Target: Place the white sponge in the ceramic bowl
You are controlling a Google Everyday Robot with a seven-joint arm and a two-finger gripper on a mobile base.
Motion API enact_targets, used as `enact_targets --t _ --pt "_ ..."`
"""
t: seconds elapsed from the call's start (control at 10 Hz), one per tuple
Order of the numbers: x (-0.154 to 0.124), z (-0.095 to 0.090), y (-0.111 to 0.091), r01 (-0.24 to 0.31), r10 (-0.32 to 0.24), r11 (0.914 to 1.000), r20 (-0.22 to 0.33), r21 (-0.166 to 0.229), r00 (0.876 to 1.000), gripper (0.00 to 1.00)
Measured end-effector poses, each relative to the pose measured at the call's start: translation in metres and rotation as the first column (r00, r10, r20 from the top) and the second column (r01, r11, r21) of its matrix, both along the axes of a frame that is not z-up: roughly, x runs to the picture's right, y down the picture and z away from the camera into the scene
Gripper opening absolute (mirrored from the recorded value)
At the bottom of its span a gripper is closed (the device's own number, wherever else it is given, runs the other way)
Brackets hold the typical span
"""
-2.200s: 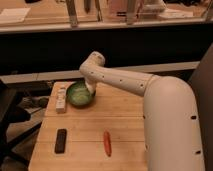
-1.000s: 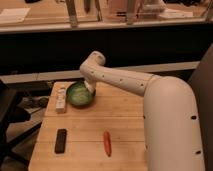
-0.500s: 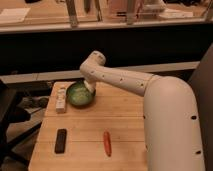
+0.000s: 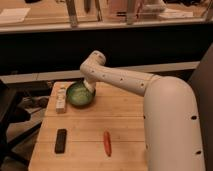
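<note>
Nearest, at the right, the robot's bulky white arm (image 4: 170, 120) fills the lower corner; its smooth shell narrows as it reaches leftward over the light wooden slatted table (image 4: 85, 120). On the table's near part lie two things, well apart from each other: a flat black rectangular bar (image 4: 60, 140) towards the left edge, and a slim orange carrot (image 4: 106, 143) near the middle, both lying roughly lengthwise away from the camera.

Farther back, at the table's left rear, sits the round glossy green ceramic bowl (image 4: 76, 95) with its paler green inside (upright, its mouth open to the camera); just beside its left rim lies a pale oblong block (image 4: 61, 99), so close that touching or apart cannot be told. The gripper (image 4: 90, 86) hangs at the bowl's right rim, below the arm's bent white elbow joint (image 4: 95, 59); whether it is released, clenched or grasping anything cannot be told, since its tip shows only as a white lump against the bowl. The white sponge cannot be picked out with certainty; it may be that lump or the pale block.

Behind the table runs a dark low wall; above it a pale counter (image 4: 45, 22) crosses the top.
</note>
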State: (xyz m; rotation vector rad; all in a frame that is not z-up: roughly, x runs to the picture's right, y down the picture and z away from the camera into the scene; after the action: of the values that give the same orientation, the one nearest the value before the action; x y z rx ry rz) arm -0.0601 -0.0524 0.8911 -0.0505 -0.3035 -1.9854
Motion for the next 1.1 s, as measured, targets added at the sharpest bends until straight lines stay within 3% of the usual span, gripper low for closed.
enact_targets --t 0.6,0.8,1.1 --pt "-0.0006 -0.0002 -0.0019 0.028 -0.028 0.9996 0.016 0.007 0.999 0.16" --pt "-0.0008 -0.0003 -0.0024 0.033 -0.033 0.9994 0.019 0.008 0.999 0.23" --pt "-0.0015 -0.0004 -0.0037 0.048 -0.048 0.9988 0.029 0.013 0.998 0.15"
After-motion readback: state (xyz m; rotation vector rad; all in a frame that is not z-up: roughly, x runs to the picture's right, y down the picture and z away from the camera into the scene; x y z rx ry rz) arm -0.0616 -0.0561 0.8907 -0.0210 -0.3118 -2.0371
